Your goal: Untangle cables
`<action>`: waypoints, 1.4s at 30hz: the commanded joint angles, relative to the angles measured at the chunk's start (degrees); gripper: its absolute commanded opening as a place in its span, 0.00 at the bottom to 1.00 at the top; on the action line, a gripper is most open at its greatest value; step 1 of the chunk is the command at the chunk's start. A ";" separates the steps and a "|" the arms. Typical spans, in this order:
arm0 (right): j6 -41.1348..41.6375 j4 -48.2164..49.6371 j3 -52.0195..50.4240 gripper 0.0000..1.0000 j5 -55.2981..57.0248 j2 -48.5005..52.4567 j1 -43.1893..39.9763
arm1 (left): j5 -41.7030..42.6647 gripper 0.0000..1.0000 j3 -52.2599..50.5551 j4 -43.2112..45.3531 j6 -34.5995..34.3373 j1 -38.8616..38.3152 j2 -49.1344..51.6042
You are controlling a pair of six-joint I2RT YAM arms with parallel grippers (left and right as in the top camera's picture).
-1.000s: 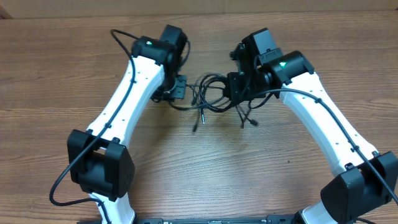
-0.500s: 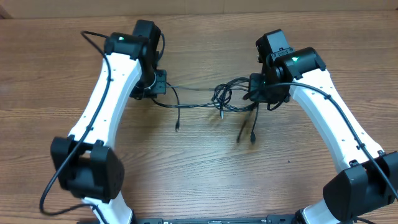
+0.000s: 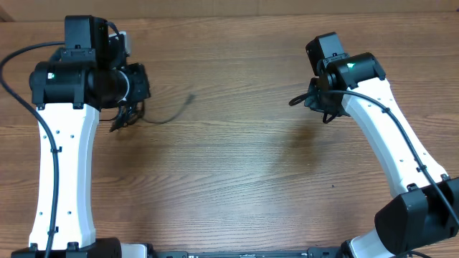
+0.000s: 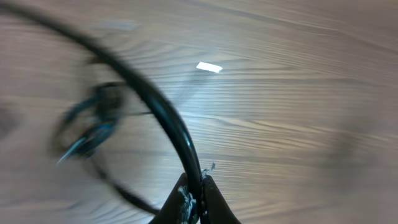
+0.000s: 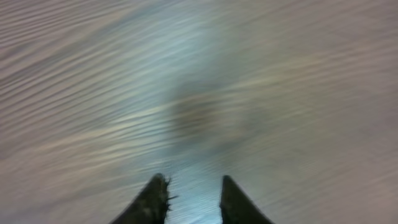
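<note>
From overhead, the wooden table (image 3: pixel 237 179) has the two white arms spread well apart, one towards each side. The left gripper (image 3: pixel 129 107) sits at the far left, and the cables (image 3: pixel 123 120) hang as a small dark tangle directly at it. One loose strand runs off to the right across the wood, and its end lies a little higher on the table. The right gripper (image 3: pixel 313 102) is at the far right, well away from that tangle. A thin black loop (image 3: pixel 297 100) shows just beside it, but I cannot tell whether this is one of the cords or the arm's own wiring. In the left wrist view, the left gripper (image 4: pixel 194 200) is pinched tight on a single black cable (image 4: pixel 163 112). The cable rises from the fingertips and arcs away to the upper left. Beyond it, a blurred knot of cord (image 4: pixel 90 127) lies over the table (image 4: pixel 298 124) at the left, and a small white mark (image 4: pixel 209 67) sits on the wood farther off. In the right wrist view, the right gripper (image 5: pixel 191 193) has its two dark fingertips (image 5: pixel 152 199) parted by a narrow gap with nothing between them. Only blurred wood grain of the table (image 5: pixel 186 74) shows in front of it, and no cord shows there.
</note>
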 commanded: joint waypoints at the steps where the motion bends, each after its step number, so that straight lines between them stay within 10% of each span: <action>1: -14.05 4.04 1.84 0.32 -20.68 -1.95 0.26 | 20.87 0.04 -0.20 3.56 9.27 -2.60 -0.13; 9: -17.29 5.79 1.84 0.45 -29.66 -1.95 0.26 | 34.10 0.04 -0.20 10.93 18.34 -8.31 -0.15; 16: -17.31 5.66 1.84 0.47 -29.42 -1.95 0.26 | 24.39 0.04 -0.22 8.09 18.38 -6.91 -0.13; 24: -17.29 5.35 1.84 0.49 -29.44 -1.95 0.26 | 7.98 0.70 -0.81 0.44 16.55 -7.13 2.27; 42: -4.48 -0.35 1.84 0.55 -11.58 -1.97 -2.93 | 0.98 0.68 -2.40 6.60 14.73 -18.01 14.05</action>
